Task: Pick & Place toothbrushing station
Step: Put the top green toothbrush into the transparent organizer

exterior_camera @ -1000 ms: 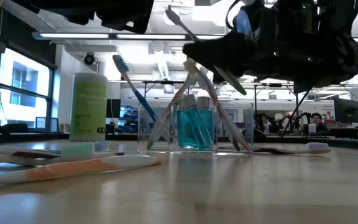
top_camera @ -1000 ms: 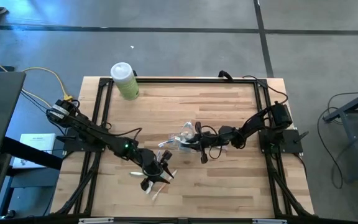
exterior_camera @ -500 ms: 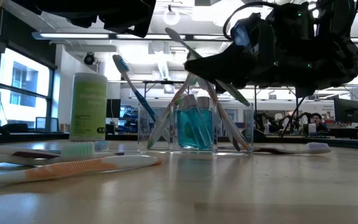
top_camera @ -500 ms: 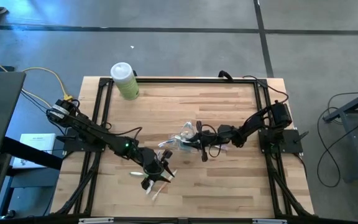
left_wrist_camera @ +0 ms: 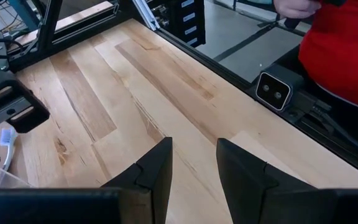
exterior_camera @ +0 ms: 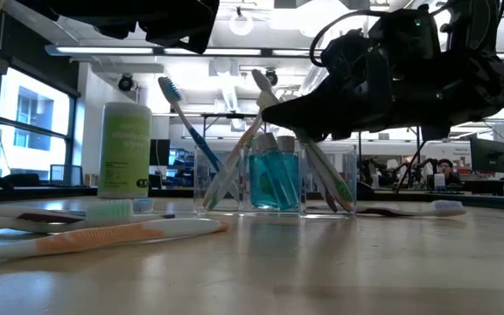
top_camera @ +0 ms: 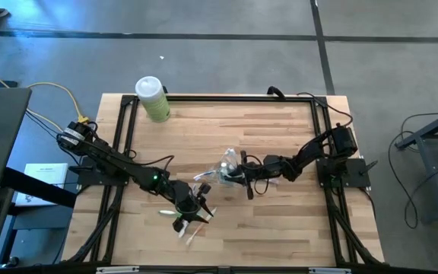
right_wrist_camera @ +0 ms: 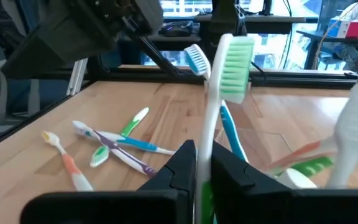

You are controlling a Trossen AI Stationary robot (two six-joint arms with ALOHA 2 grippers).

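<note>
Right gripper [right_wrist_camera: 202,165]: jaws closed on a green brush [right_wrist_camera: 224,93], held with its lower end inside the cup [exterior_camera: 274,179] near the worktop's middle.
Cup: clear, upright on the worktop [top_camera: 280,129], holding teal tubes [exterior_camera: 274,179] and several leaning brushes.
Left gripper [left_wrist_camera: 192,167]: jaws open and holding nothing, low over the near-left worktop, above loose brushes [top_camera: 188,217].
Loose brushes: a small scatter lay flat on the wood, left of the cup and nearer.
Bottle [top_camera: 152,99]: pale green, white cap, at the far-left corner.
</note>
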